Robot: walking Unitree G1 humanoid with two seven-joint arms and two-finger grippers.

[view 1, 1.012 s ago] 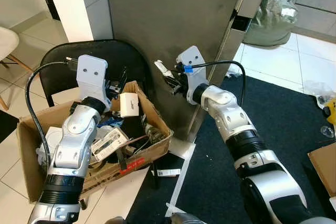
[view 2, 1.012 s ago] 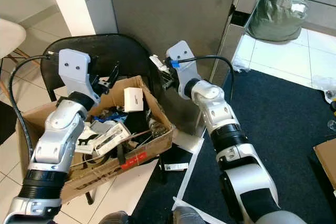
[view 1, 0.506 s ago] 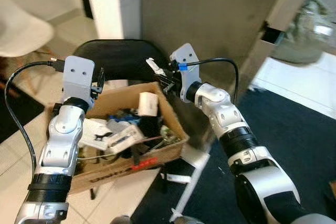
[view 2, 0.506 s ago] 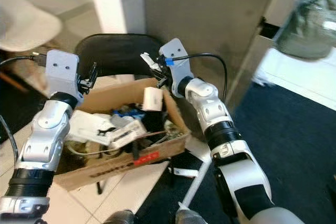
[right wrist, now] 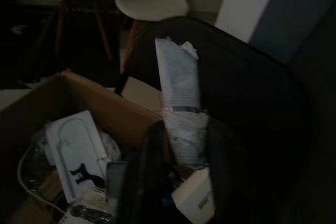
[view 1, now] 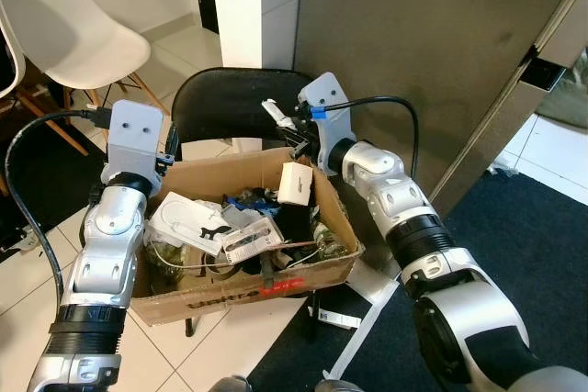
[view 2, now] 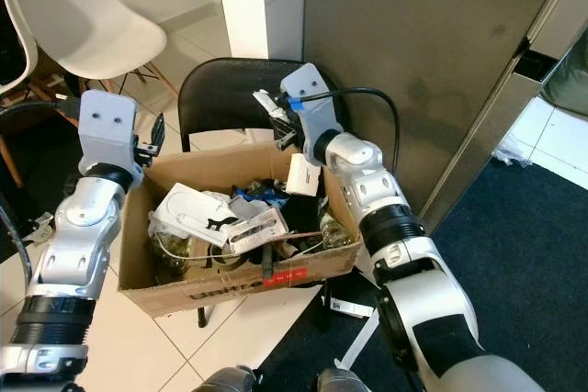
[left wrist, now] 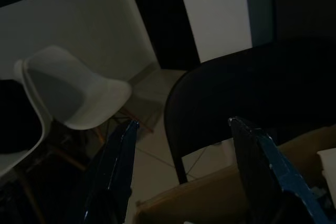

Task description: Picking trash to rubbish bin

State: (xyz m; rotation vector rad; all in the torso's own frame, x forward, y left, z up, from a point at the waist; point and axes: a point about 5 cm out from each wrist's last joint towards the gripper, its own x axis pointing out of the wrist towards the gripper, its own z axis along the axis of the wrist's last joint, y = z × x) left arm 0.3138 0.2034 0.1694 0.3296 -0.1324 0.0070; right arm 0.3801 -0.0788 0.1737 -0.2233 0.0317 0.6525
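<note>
Your right claw (view 1: pixel 292 130) grips the paper scrap (view 1: pixel 274 113) at upper centre, over the box (view 1: pixel 237 296) rim. Move it further above the box, then release. Left claw (left wrist: pixel 181 145) is open, holding nothing.

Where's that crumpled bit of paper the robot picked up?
The paper is pinched in the right gripper, held above the back edge of the cardboard box, in front of the black chair.
</note>
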